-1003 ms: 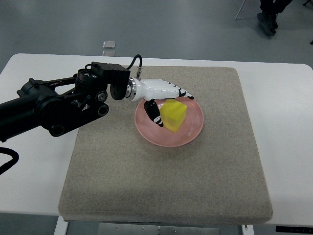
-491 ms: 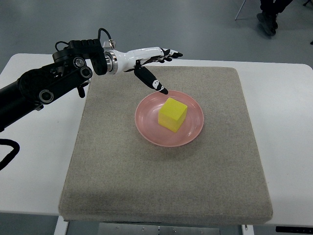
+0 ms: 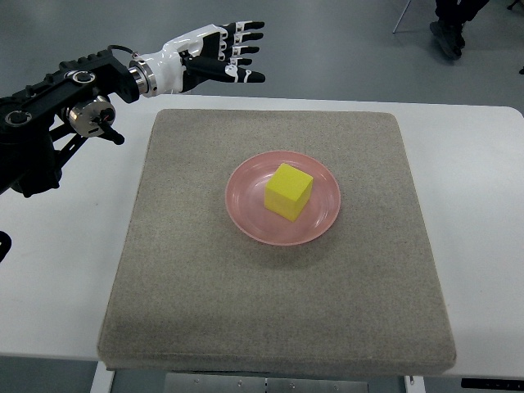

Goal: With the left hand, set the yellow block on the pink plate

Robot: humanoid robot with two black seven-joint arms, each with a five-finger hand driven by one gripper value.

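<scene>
The yellow block (image 3: 289,191) rests on the pink plate (image 3: 324,222) in the middle of the grey mat (image 3: 278,303). My left hand (image 3: 225,56) is white with black fingertips. It is raised above the table's far left edge, well clear of the plate, with fingers spread and holding nothing. Its black arm (image 3: 57,106) comes in from the left edge. The right arm is out of view.
The mat lies on a white table (image 3: 475,188). A person's feet (image 3: 450,24) and a chair leg show on the floor at the top right, away from the table.
My left hand moved away from the yellow block on the plate, then lifted up and back to the far left, fingers still open.
</scene>
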